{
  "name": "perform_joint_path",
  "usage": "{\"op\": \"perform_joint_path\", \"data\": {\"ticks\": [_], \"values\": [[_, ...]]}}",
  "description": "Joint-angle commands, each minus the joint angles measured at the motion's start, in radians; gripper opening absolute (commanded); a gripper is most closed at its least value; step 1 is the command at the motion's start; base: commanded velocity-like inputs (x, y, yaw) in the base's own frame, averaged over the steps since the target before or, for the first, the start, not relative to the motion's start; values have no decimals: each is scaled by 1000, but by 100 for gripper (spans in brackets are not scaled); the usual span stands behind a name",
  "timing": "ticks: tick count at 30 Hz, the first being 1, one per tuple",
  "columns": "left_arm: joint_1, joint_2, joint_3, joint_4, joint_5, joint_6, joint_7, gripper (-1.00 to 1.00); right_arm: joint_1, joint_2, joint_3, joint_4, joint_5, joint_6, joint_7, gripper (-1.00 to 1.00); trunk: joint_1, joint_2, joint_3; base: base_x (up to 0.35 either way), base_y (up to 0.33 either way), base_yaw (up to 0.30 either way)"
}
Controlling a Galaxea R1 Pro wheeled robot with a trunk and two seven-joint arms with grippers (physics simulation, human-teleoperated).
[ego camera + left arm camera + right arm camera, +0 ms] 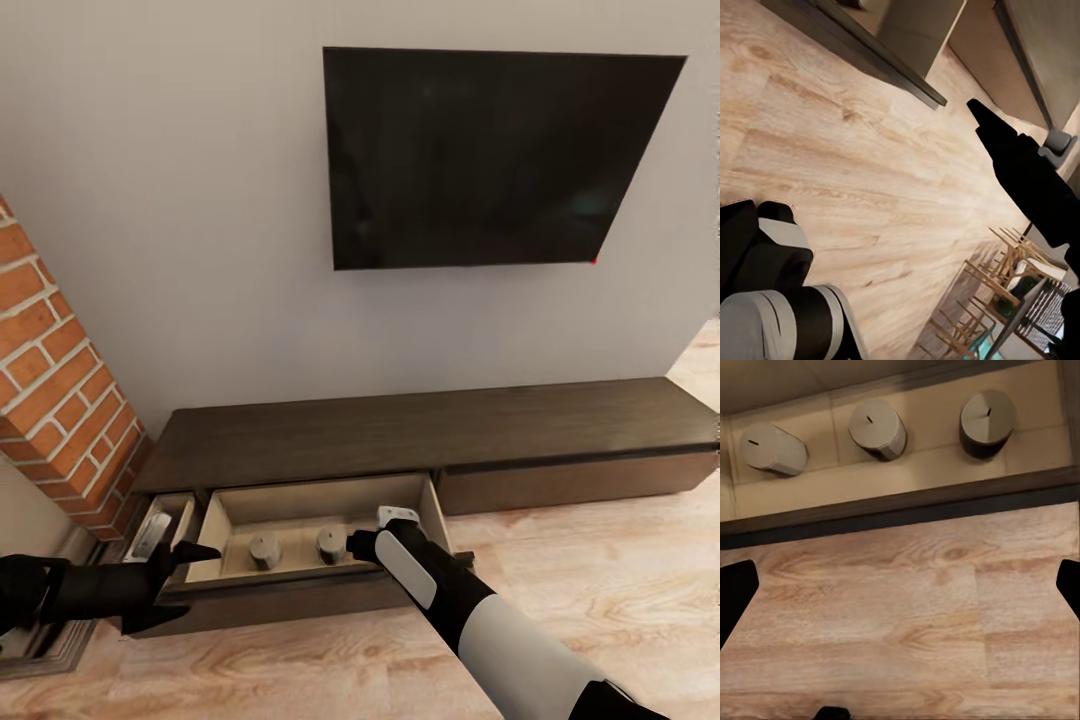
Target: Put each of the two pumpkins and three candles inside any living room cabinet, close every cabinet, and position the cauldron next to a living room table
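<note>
Three stubby grey wax candles (879, 429) are sitting upright in the pale wood drawer (432, 512), lower centre. Probably light, rigid, slightly slick (best pinched across the round sides). The right gripper (900, 585) is hovering with fingers spread wide; the left gripper (190, 558) is open too.

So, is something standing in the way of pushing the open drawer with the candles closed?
Nothing visible blocks it. The three candles stand inside the open drawer, below its rim. The right gripper hangs over the front edge.
</note>
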Motion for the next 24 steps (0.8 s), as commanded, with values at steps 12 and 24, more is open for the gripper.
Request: {"op": "perform_joint_path", "data": {"ticks": [12, 24], "values": [[-7, -5, 1, -1, 9, 1, 13, 100, -1, -1, 5, -1, -8, 1, -8, 100, -47, 84, 37, -341, 0, 0], [-15, -211, -2, 14, -561, 0, 2, 100, -2, -8, 5, 0, -7, 1, -10, 100, -54, 98, 43, -331, 0, 0]]}}
